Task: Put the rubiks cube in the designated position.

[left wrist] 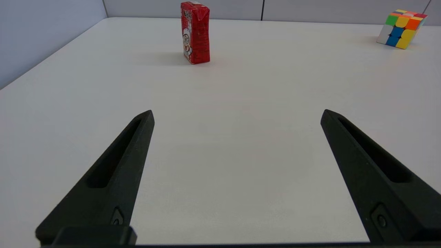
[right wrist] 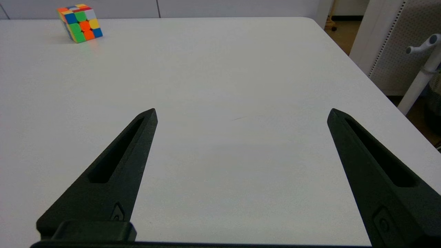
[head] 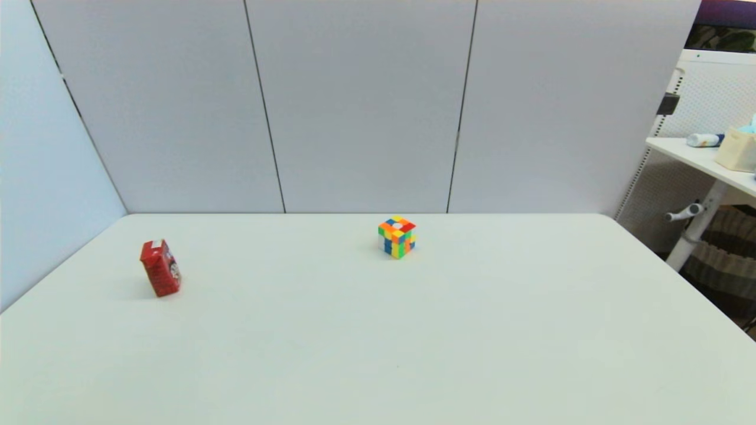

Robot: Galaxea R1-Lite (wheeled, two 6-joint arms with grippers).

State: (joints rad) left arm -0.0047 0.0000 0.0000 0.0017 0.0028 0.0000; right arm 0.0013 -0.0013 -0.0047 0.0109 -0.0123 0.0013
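One rubiks cube [head: 397,236] stands on the one white table [head: 378,342], toward twelve o'clock near the far edge. One red carton-shaped box [head: 160,268] stands upright toward ten o'clock, well apart from the cube. That makes two loose things on the tabletop. Two grippers show, each only through its own wrist camera: the left gripper [left wrist: 237,115] and the right gripper [right wrist: 242,113], each with two black fingers spread wide, four fingers in all, holding nothing. Behind the table stand three grey wall panels [head: 360,106].
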